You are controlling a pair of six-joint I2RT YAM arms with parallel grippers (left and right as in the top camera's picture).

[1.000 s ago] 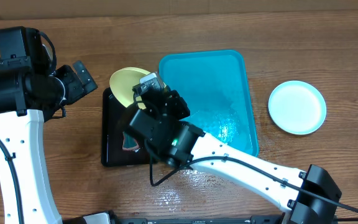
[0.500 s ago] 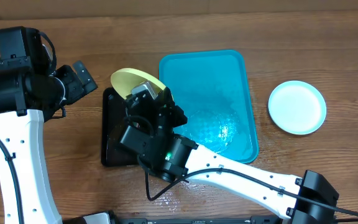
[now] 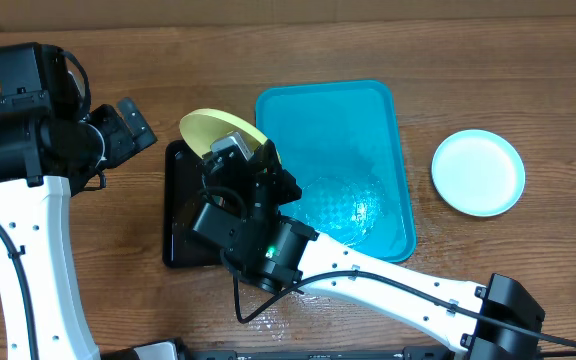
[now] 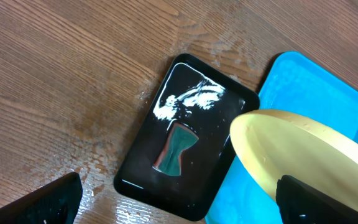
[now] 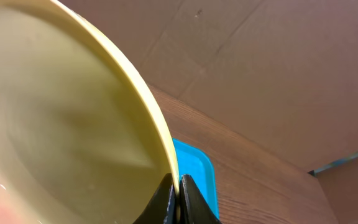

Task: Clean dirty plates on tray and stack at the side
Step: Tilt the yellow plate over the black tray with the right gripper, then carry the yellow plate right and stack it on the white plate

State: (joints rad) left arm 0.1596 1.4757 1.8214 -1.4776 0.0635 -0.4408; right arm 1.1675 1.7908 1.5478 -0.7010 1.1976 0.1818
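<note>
Right end effector (image 3: 251, 152) is clamped on the rim of the yellow plate (image 3: 211, 132). Plate tilted on edge over the far end of the black tray (image 4: 142, 168). In the last second the arm shifted only slightly, then paused; scrubbing probably next. Left end effector (image 3: 133, 122) has jaws apart, empty. Turquoise tray holds only water. Black tray holds a red-green sponge-like piece (image 4: 176, 149) and foam. Blue plate (image 3: 478, 172) sits on the worktop (image 3: 488, 60), right.

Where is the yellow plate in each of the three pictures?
Overhead: the yellow plate is upper left of middle, tilted, at the black tray's top edge.
Left wrist: lower right, in front of the blue tray.
Right wrist: fills the left side, rim pinched by the right claw.
Shared landmark: the blue tray, right beside the plate.
</note>
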